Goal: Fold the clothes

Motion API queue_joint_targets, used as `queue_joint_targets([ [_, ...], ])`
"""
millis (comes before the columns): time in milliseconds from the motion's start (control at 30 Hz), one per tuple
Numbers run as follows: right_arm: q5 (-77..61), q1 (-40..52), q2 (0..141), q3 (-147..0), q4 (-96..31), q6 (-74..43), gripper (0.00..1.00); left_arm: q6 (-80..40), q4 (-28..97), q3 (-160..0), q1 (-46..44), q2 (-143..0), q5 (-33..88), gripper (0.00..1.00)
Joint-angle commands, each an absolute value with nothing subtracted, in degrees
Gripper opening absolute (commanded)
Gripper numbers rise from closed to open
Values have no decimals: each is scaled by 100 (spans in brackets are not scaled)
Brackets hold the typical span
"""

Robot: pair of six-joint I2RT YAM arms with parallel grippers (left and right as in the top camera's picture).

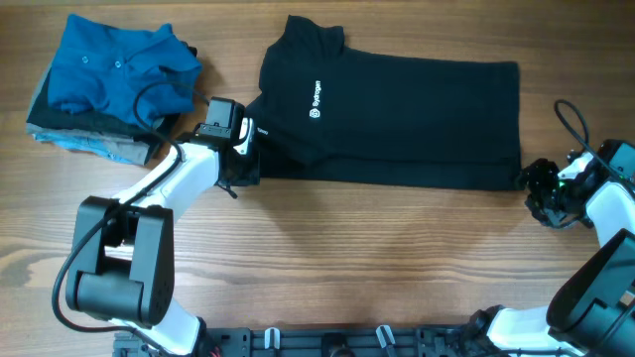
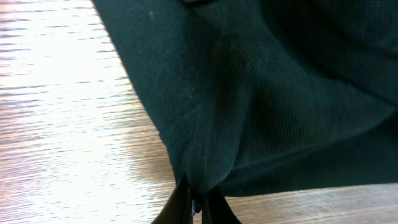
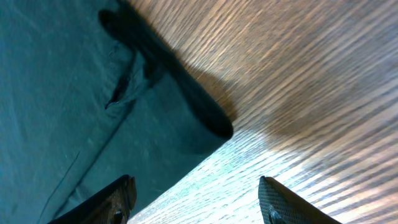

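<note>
Only wrist views tell | left claw [image 2: 198, 200] pinches black polo [image 2: 280, 93] | right claw [image 3: 196, 198] spread

White arms [image 1: 184, 174]; black cables [image 1: 571, 117]; black pincers [image 2: 198, 210] [image 3: 196, 194]

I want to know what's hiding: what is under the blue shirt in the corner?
Under the blue shirt lie grey and light-blue clothes; only their edges peek out. The rest is covered, so how many there are cannot be told.
</note>
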State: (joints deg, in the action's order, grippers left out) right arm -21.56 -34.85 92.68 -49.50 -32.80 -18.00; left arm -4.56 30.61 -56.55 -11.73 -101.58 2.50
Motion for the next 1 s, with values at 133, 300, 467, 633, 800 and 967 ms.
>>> queue_joint_targets([
  [133,-2134,-3157,9345,-4602,-2906,-1649,89,-342,3068,-5769,-1170,-10200,-222,4],
  [300,-2429,-2923,9345,-4340,-2364,-1664,65,-342,3103,-5863,-1170,-10200,-220,4],
  [467,-1990,-2759,9345,-4058,-1909,-1918,54,-344,3129,-5863,-1170,-10200,-222,4],
  [633,-1734,-2762,9343,-3931,-1612,-1966,4,-342,3166,-5863,-1170,-10200,-222,4],
  [800,-1334,-2995,9277,-4348,-2290,-2189,4,-340,3374,-5865,-1170,-10178,-812,4],
  [967,-1313,-3190,9264,-4545,-2530,-2250,4,-340,3586,-6200,-1170,-10092,-1529,26],
])
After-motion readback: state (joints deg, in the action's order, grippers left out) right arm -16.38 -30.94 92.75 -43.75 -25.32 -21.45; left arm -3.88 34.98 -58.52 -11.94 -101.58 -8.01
